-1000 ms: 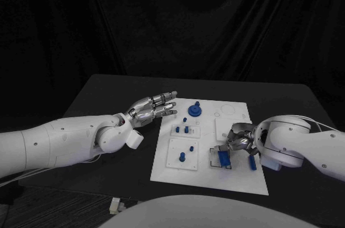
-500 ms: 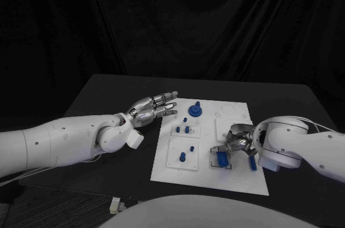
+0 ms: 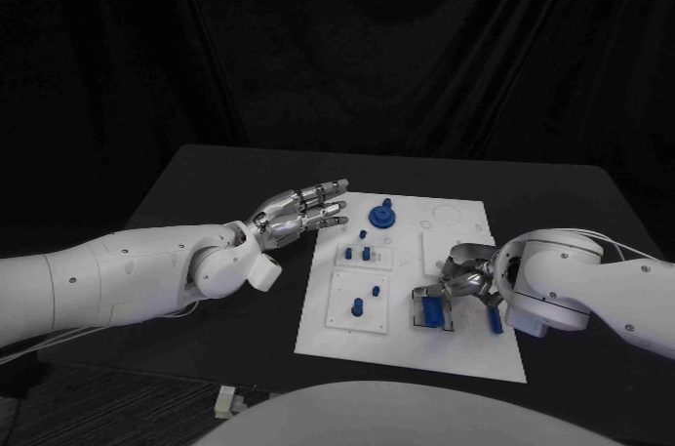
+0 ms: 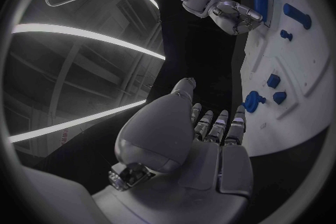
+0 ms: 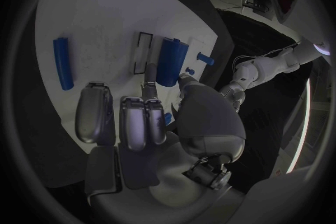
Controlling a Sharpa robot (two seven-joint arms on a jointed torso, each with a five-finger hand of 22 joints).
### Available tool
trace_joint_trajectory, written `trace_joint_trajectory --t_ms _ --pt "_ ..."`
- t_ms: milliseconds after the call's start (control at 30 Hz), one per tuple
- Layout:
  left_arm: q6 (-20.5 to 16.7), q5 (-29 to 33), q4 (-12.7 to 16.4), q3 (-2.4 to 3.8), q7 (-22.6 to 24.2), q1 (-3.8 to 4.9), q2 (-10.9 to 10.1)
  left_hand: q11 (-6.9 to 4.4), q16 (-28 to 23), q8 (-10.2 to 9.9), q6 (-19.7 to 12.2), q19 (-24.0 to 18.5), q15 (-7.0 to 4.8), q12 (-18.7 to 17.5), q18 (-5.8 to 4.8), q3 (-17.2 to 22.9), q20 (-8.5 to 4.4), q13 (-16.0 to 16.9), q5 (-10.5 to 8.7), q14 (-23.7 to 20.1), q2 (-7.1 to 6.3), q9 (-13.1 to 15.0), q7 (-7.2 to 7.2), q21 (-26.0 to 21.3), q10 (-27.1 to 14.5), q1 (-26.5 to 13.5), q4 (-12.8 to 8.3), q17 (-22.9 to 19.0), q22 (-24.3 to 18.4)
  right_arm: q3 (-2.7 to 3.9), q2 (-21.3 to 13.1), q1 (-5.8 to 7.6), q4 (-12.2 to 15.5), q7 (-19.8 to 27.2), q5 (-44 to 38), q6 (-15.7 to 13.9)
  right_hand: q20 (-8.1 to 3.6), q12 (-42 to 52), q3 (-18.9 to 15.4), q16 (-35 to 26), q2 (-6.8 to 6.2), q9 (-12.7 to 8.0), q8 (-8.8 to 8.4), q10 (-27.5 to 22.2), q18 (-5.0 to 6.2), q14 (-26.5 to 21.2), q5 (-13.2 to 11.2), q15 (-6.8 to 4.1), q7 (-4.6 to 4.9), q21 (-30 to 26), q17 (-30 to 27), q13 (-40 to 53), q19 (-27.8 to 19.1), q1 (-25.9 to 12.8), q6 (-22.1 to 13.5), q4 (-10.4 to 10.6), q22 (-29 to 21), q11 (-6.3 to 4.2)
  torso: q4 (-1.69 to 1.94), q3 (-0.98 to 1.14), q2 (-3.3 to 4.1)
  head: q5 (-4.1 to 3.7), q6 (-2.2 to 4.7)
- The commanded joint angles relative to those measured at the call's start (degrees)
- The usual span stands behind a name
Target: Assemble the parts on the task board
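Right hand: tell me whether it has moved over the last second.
Yes, slightly. The right hand has crept toward the robot's left across the task board, closer to the blue block in its frame.

I've got the white board [image 3: 408, 353] flat on the table, blue pieces scattered on it: a round knob [image 3: 381, 215] at the far end, a chunky block [image 3: 433, 311] upright, a bar [image 3: 493, 317] lying flat.

We see two smooth white arms with rounded, bulbous wrist housings, small dark screws dotting the shells; the left hand [image 3: 298, 213] and right hand [image 3: 465, 280] are silver metal with segmented fingers and grey padded palms
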Motion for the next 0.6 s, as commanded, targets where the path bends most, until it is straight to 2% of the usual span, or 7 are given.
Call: trace_joint_trajectory --t_ms 33,133,233,367,600 --pt "0.9 0.1 0.1 0.06 0.5 -0.10 0.1 0.25 0.2 0.3 -0.1 0.4 0.34 0.3 -0.81 0.2 -0.03 0.1 0.36 -0.1 0.36 0.1 0.50 0.3 -0.1 -0.3 -0.3 0.1 -0.1 -0.02 -0.1 -0.21 0.1 -0.9 -0.5 0.5 0.09 0.2 -0.6 -0.2 0.02 0.0 -0.24 6.0 0.49 4.9 -2.1 -0.06 0.12 -0.2 10.1 15.1 -0.1 -1.0 0.2 0.3 10.3 -0.25 0.00 0.01 0.01 -0.02 -0.01" --pt "0.9 0.1 0.0 0.06 0.4 -0.12 0.2 0.25 0.2 0.3 -0.1 0.4 0.34 0.3 -0.81 0.2 -0.03 0.1 0.36 -0.1 0.36 0.1 0.50 0.3 -0.1 -0.3 -0.3 0.1 -0.1 -0.02 -0.1 -0.22 0.1 -0.9 -0.6 0.4 0.10 0.2 -2.0 -0.2 0.28 0.2 -0.27 6.0 0.49 4.9 -6.2 -0.05 0.12 -0.3 10.1 15.1 -0.1 -2.4 0.2 0.4 10.3 -0.24 -0.01 0.00 -0.01 -0.04 -0.01" --pt "1.0 0.1 0.0 0.06 0.4 -0.14 0.2 0.25 0.2 0.3 -0.1 0.4 0.34 0.3 -0.81 0.2 -0.03 0.1 0.36 -0.1 0.36 0.1 0.50 0.3 -0.1 -0.3 -0.3 0.1 -0.1 -0.02 -0.2 -0.23 0.1 -0.9 -0.6 0.3 0.11 0.2 -3.0 -0.2 0.50 0.4 -0.28 6.0 0.49 4.9 -8.5 -0.05 0.12 -0.3 10.0 15.1 -0.1 -3.5 0.3 0.5 10.3 -0.24 0.00 0.00 0.00 -0.08 -0.01" --pt "1.1 0.1 0.0 0.06 0.3 -0.18 0.2 0.25 0.2 0.3 -0.1 0.4 0.34 0.3 -0.81 0.2 -0.03 0.1 0.36 -0.1 0.36 0.1 0.50 0.3 -0.1 -0.3 -0.3 0.1 -0.1 -0.02 -0.4 -0.24 0.2 -0.9 -0.5 -0.2 0.13 0.2 -4.3 -0.2 0.61 0.5 -0.36 6.0 0.50 4.9 -10.6 -0.02 0.15 -0.4 10.1 15.1 -0.1 -5.0 0.2 0.5 10.3 -0.20 -0.01 0.01 0.00 -0.04 -0.01" --pt "1.2 0.1 -0.1 0.06 0.2 -0.24 0.2 0.25 0.2 0.3 -0.1 0.4 0.34 0.3 -0.81 0.2 -0.03 0.1 0.36 -0.1 0.36 0.1 0.50 0.3 -0.1 -0.3 -0.3 0.1 -0.1 -0.02 -1.2 -0.24 0.7 -0.7 -0.7 -1.2 0.15 0.2 -8.0 -0.1 0.06 0.7 -0.46 6.0 0.49 5.0 -11.0 0.00 0.17 -0.4 10.2 15.1 0.0 -7.3 0.2 0.6 10.3 -0.16 0.00 0.01 0.00 -0.08 -0.01"
